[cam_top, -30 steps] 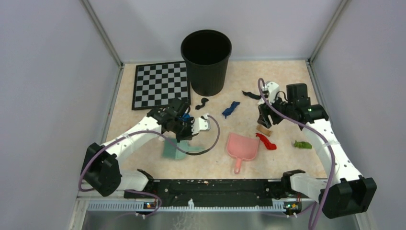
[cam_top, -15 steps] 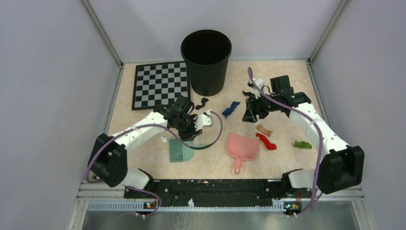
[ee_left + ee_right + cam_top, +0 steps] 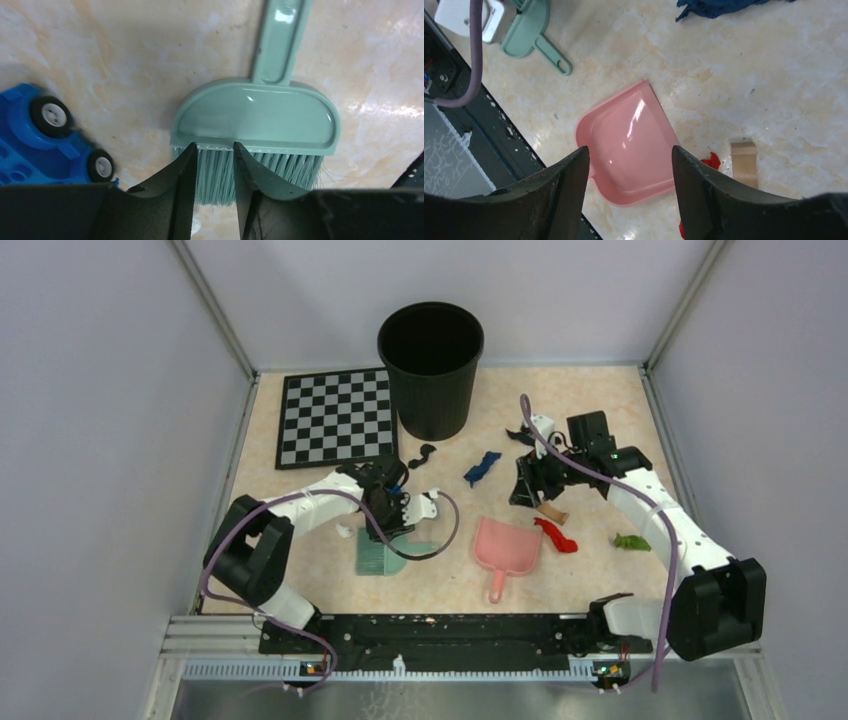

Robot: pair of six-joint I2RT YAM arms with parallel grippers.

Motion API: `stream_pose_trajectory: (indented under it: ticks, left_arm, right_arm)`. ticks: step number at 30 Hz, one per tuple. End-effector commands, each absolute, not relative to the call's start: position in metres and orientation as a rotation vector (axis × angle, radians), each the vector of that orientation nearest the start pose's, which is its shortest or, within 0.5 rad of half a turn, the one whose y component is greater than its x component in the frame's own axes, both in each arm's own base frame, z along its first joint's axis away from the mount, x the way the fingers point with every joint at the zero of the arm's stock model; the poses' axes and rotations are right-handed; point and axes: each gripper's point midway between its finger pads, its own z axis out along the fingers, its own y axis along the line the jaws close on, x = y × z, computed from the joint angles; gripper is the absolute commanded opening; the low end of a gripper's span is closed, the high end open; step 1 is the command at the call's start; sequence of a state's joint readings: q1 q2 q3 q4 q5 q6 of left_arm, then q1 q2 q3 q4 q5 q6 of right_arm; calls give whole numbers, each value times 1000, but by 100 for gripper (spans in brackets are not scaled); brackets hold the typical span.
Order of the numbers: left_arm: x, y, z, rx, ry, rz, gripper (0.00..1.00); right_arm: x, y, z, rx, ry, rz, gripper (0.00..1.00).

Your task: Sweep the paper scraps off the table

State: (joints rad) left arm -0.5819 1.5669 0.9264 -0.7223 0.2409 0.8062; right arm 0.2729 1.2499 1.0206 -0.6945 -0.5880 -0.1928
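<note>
my left arm folds back on itself, elbow out toward the left edge of the table (image 3: pixel 590 400) and wrist tipped down, so my left gripper (image 3: pixel 398 508) hangs over the bristle end of the grey-green brush (image 3: pixel 378 556). my right arm reaches forward from its base and bends inward, with my right gripper (image 3: pixel 527 490) aimed down and back toward the pink dustpan (image 3: pixel 505 546). from above i count 7 paper scraps, all lying on the table and none in the dustpan: 2 black scraps (image 3: pixel 425 453) near the black bin (image 3: pixel 430 370), a white scrap left of the brush, a blue scrap (image 3: pixel 482 467), a tan scrap (image 3: pixel 550 511), a red scrap (image 3: pixel 555 536) just beside the dustpan's right side, and a green scrap (image 3: pixel 632 541) further right. the top view does not show how my jaws stand; the wrist views do. my left jaws are parted a little, with the brush flat on the table and its bristles showing through the gap; i cannot tell whether my fingers (image 3: pixel 185 165) touch them. a blue toy car (image 3: pixel 45 135) lies near the brush, plain only in that view. my right jaws are spread wide with nothing between them, and the dustpan lies below.
</note>
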Motion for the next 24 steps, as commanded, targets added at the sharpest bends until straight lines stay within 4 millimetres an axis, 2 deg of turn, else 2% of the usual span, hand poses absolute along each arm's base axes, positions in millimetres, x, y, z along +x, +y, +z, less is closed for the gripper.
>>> stream_pose_trajectory:
  ticks: [1, 6, 12, 15, 19, 24]
  left_arm:
    - [246, -187, 32, 1855, 2124, -362, 37]
    - [252, -188, 31, 1929, 2057, -348, 38]
    - [262, -197, 29, 1972, 1980, -354, 41]
    - [266, -204, 34, 1995, 1927, -375, 41]
    - [269, -212, 51, 2039, 1868, -418, 40]
    - [255, -210, 41, 2154, 1780, -482, 40]
  right_arm:
    - [247, 163, 163, -883, 2261, 740, 60]
    - [236, 158, 171, -1009, 2212, 714, 59]
    - [222, 164, 183, -1079, 2131, 773, 62]
    - [230, 163, 197, -1051, 2056, 715, 60]
    - [238, 159, 215, -1023, 1961, 629, 60]
    - [237, 158, 212, -1028, 1977, 627, 60]
